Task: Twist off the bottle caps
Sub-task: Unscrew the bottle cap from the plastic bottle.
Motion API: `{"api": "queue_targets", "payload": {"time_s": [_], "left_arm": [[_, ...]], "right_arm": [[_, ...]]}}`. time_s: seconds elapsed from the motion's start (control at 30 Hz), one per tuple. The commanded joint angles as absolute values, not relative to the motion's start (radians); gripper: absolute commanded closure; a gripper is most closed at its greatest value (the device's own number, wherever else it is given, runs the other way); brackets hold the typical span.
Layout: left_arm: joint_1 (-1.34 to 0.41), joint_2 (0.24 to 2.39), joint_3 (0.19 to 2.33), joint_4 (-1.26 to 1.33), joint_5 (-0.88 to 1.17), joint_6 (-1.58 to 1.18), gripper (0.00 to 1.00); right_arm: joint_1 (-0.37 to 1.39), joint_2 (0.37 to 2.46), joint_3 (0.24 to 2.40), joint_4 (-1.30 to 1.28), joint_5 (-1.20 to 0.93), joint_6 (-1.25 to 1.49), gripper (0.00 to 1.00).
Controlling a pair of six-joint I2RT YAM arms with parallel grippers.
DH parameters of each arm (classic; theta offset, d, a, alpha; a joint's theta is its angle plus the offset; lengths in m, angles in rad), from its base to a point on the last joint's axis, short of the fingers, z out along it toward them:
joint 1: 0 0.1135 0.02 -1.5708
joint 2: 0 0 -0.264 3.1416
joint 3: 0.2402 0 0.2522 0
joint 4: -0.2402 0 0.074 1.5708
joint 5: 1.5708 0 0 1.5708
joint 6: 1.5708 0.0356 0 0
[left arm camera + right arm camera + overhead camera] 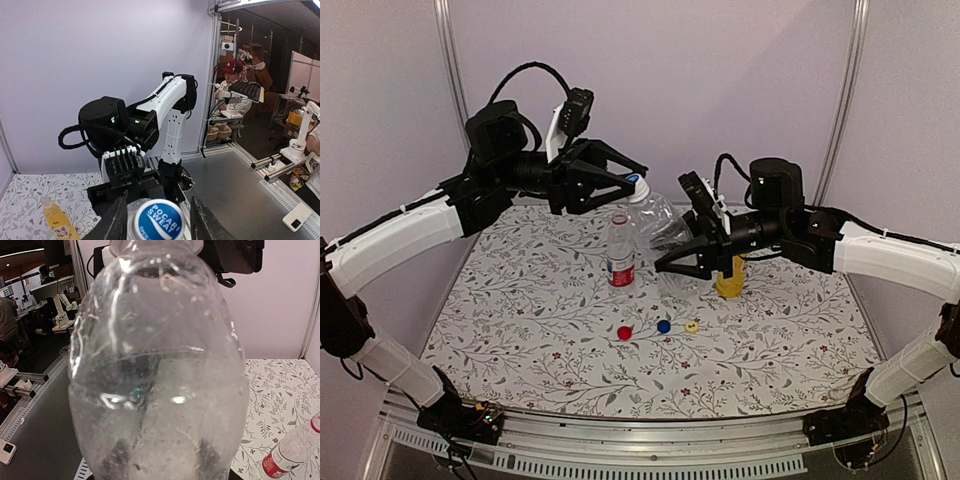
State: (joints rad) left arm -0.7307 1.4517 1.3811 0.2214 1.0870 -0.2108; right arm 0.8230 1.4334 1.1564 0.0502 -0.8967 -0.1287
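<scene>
Clamping the plain clear bottle (660, 225) around its rounded belly with the right end effector (682, 252), black fingers closed against thin, glossy plastic. Held clear of the table (520, 330), tilted, neck pointing up toward the left arm. Beaded inside with fine droplets in the right wrist view, dark fingers showing blurred through the transparent wall.

Flanking the bottle's round blue-and-white printed cap (160, 220) with the left end effector (634, 186), one flat black finger just beside each edge. Cannot tell whether pressing on the cap or just apart from it.

Standing upright near the middle of the table, a slim clear bottle with red-white label (621, 250). Partly hidden behind the right end effector, a squat bottle with yellow liquid (728, 278), also upright.

Lying in a loose row nearer the arm bases, three small round discs, apart from one another: a red cap (625, 332), a blue cap (663, 326), a yellow cap (691, 326).

Covering the table, a pale cloth printed with leafy sprigs and tiny flowers.
</scene>
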Motion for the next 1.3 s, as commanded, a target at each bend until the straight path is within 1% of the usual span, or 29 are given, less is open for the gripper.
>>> {"api": "queue_targets", "payload": {"time_s": [0.0, 0.17, 0.27, 0.4, 0.47, 0.5, 0.53, 0.63, 0.8, 0.97, 1.03, 1.1, 1.2, 1.27], "left_arm": [[-0.723, 1.463, 1.358, 0.261, 1.094, -0.222, 0.59], [-0.724, 1.468, 1.348, 0.287, 1.093, -0.239, 0.58], [-0.727, 1.472, 1.339, 0.311, 1.098, -0.257, 0.63], [-0.731, 1.473, 1.335, 0.322, 1.09, -0.261, 0.79], [-0.733, 1.471, 1.333, 0.327, 1.07, -0.267, 0.89], [-0.734, 1.469, 1.333, 0.327, 1.05, -0.27, 0.96], [-0.737, 1.467, 1.334, 0.321, 1.021, -0.275, 1.0], [-0.749, 1.462, 1.348, 0.291, 0.92, -0.287, 1.0], [-0.789, 1.465, 1.394, 0.21, 0.687, -0.301, 1.0], [-0.86, 1.486, 1.459, 0.085, 0.335, -0.319, 1.0], [-0.874, 1.504, 1.478, 0.066, 0.246, -0.352, 0.89], [-0.883, 1.531, 1.521, 0.02, 0.19, -0.359, 0.82], [-0.886, 1.563, 1.578, -0.053, 0.168, -0.354, 0.69], [-0.885, 1.57, 1.591, -0.063, 0.169, -0.346, 0.58]], "right_arm": [[0.815, 1.437, 1.174, 0.064, -0.916, -0.117, 0.69], [0.813, 1.436, 1.175, 0.069, -0.916, -0.112, 0.69], [0.813, 1.437, 1.171, 0.079, -0.912, -0.108, 0.69], [0.813, 1.443, 1.167, 0.09, -0.883, -0.098, 0.69], [0.813, 1.451, 1.167, 0.089, -0.829, -0.092, 0.69], [0.813, 1.455, 1.169, 0.088, -0.791, -0.09, 0.69], [0.813, 1.458, 1.169, 0.086, -0.739, -0.083, 0.68], [0.813, 1.464, 1.166, 0.094, -0.605, -0.083, 0.66], [0.813, 1.484, 1.141, 0.206, -0.438, -0.062, 0.64], [0.821, 1.516, 1.144, 0.26, -0.297, -0.013, 0.62], [0.833, 1.527, 1.147, 0.265, -0.245, -0.011, 0.62], [0.841, 1.536, 1.148, 0.264, -0.203, -0.016, 0.62], [0.842, 1.538, 1.138, 0.265, -0.195, -0.016, 0.62], [0.842, 1.529, 1.126, 0.27, -0.202, -0.016, 0.62]]}}
